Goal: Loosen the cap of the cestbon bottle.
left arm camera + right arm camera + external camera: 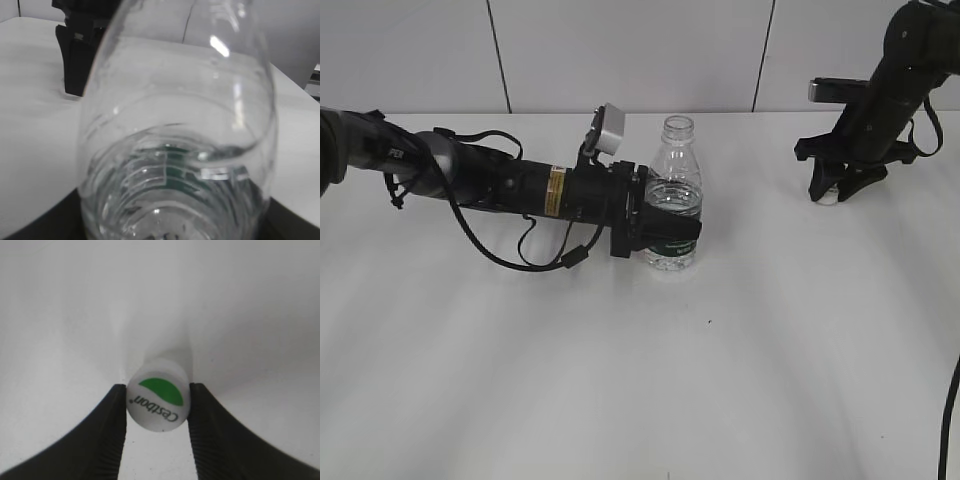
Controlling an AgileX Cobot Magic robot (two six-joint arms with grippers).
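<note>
Our left gripper [665, 225] clamps the open-necked Cestbon bottle [675, 175]; our right gripper [156, 410], at two o'clock, pinches the cap [157, 400]. A careless release could let it roll.

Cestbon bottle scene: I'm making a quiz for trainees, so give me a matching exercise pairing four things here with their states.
Things:
1. cestbon bottle
2. cap
3. left claw
4. right claw

States:
A. shut on the cap, down at the table on the right
B. upright, neck open, no cap on it
C. off the bottle, pinched between two black fingers
D. clamped around the bottle's labelled body

Pairs: 1-B, 2-C, 3-D, 4-A
</note>
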